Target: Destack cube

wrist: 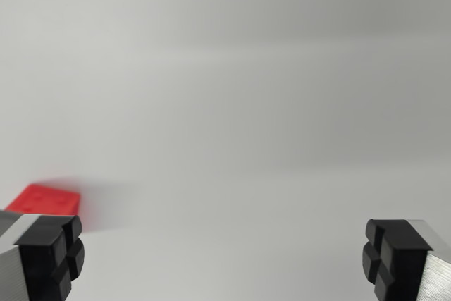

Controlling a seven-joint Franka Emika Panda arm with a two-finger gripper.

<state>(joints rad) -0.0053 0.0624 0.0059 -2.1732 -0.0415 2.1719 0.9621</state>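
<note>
Desk: a plain pale grey surface, filling nearly the whole frame, with soft darker bands of shadow lying across the upper half. Nothing else is showing on it apart from the one red item at lower left and a corner of something grey beside it at the left edge.

Hand: two metal fingers with black ridged pads, poking in at the bottom corners of the frame, one at lower left and one at lower right. They are standing wide apart with only bare desk showing between them; the hand is holding nothing.

Cube: red, sitting at the lower left of the frame, just above and behind the left-hand pad, which is covering its lower part. Its studded top face is showing. Whether a second cube is sitting beneath it cannot be told, since the lower part is hidden.

Relation governing the coming move: the cube is lying well off centre, out toward the left edge of the frame and not in the gap. By my judgement, the hand needs to be shifting toward frame left until the cube is lying between the two pads before any closing.
</note>
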